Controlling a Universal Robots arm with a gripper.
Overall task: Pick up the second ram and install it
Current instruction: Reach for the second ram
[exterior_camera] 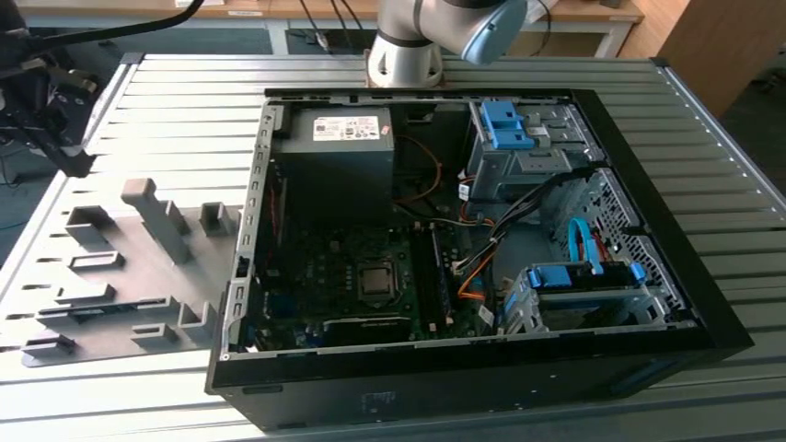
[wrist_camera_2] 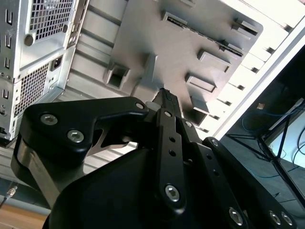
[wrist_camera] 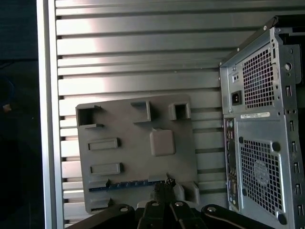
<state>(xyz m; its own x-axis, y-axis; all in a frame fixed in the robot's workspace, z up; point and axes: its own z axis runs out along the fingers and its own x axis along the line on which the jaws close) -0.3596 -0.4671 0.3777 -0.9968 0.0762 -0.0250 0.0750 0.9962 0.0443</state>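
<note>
The second ram (wrist_camera: 126, 185) is a thin blue-green strip standing on edge in a slot of the grey holder tray (wrist_camera: 138, 157). In the exterior view the second ram (exterior_camera: 76, 313) shows as a dark strip near the tray's front. My gripper (wrist_camera: 165, 184) hangs high above the tray, its tips over the inner part of the tray. The black fingers (wrist_camera_2: 164, 98) are pressed together with nothing between them, so the gripper is shut. The motherboard's long black slot rails (exterior_camera: 430, 276) lie inside the open computer case (exterior_camera: 706, 304).
The grey tray (exterior_camera: 135, 276) carries several upright holder blocks (exterior_camera: 160, 221) and lies on the slatted metal table (exterior_camera: 184, 110) at the exterior view's left of the case. The case's rear panel (wrist_camera: 259, 143) rises beside the tray. The arm's base (exterior_camera: 406, 55) stands behind the case.
</note>
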